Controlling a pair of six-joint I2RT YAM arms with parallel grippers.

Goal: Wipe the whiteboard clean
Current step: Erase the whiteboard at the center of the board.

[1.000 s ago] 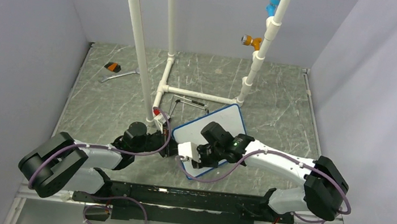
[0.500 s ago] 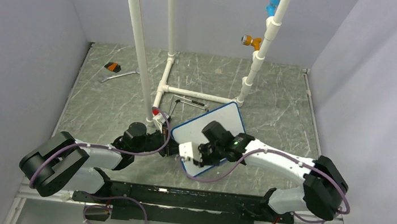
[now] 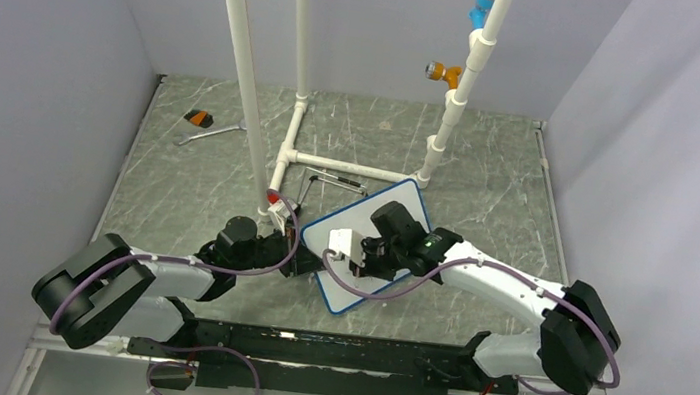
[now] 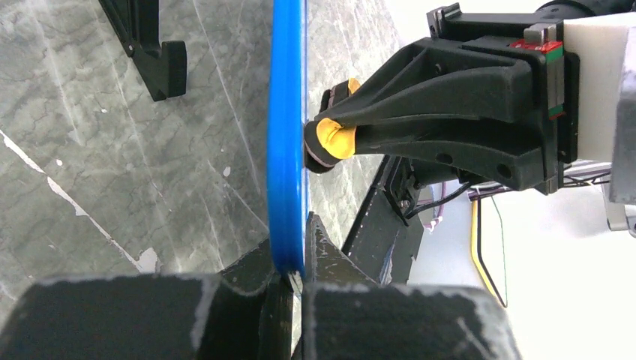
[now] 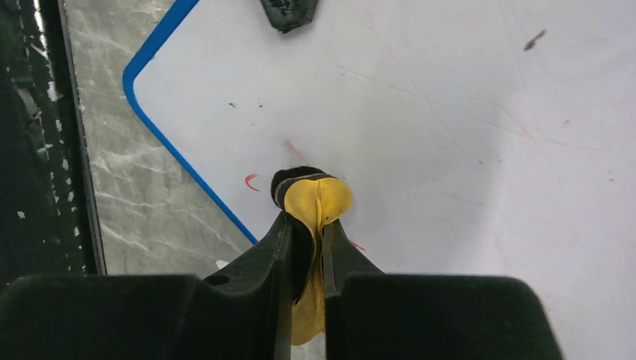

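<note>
The whiteboard [image 3: 409, 202] lies tilted on the marble table, white face up inside a thin blue frame. My left gripper [image 3: 302, 259] is shut on its left edge; in the left wrist view the blue frame [image 4: 287, 150] runs edge-on into the gripper [image 4: 298, 271]. My right gripper [image 3: 362, 257] is over the board's middle-left, shut on a yellow and black eraser pad [image 5: 313, 196] that presses on the white face [image 5: 465, 112]. Small red marks [image 5: 251, 180] remain beside the pad. The pad [image 4: 334, 139] also shows in the left wrist view, touching the board.
A white PVC pipe frame [image 3: 291, 135] stands just behind the board. A small red part [image 3: 275, 198] and a black bent wire tool [image 3: 333, 180] lie by its base. A wrench [image 3: 210, 132] and an orange-black object [image 3: 197, 118] lie at the far left.
My right gripper has slid the pad up the board, away from its near corner. The left gripper has kept its grip on the edge.
</note>
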